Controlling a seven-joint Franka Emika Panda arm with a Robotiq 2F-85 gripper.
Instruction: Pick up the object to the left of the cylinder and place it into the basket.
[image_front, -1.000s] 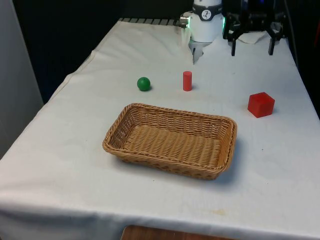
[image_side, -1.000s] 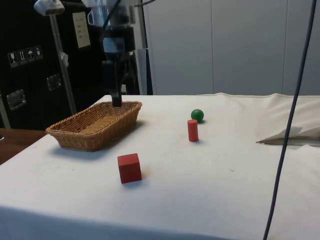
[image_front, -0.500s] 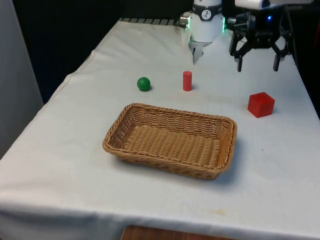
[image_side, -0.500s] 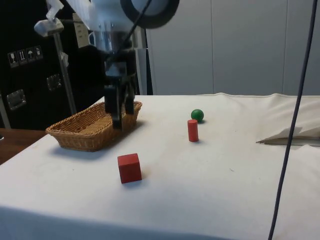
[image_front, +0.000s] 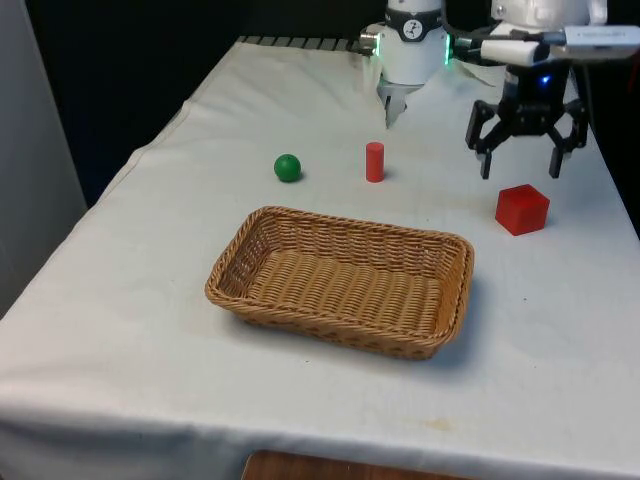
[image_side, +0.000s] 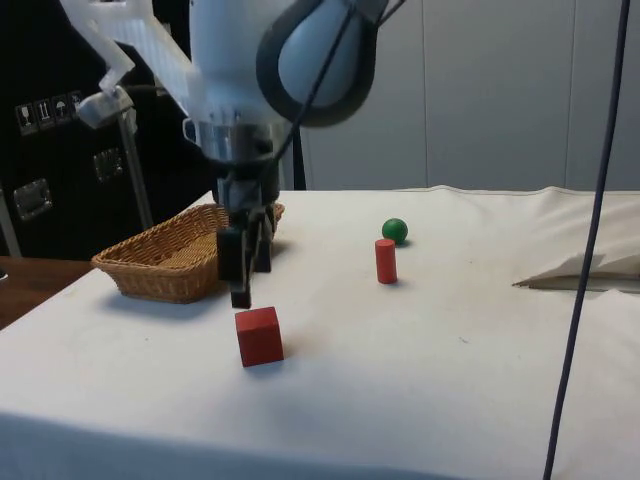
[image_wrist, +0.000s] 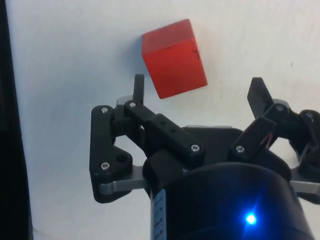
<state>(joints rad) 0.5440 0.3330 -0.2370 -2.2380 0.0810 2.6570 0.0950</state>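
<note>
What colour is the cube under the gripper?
The cube is red, shown best in the wrist view.
</note>
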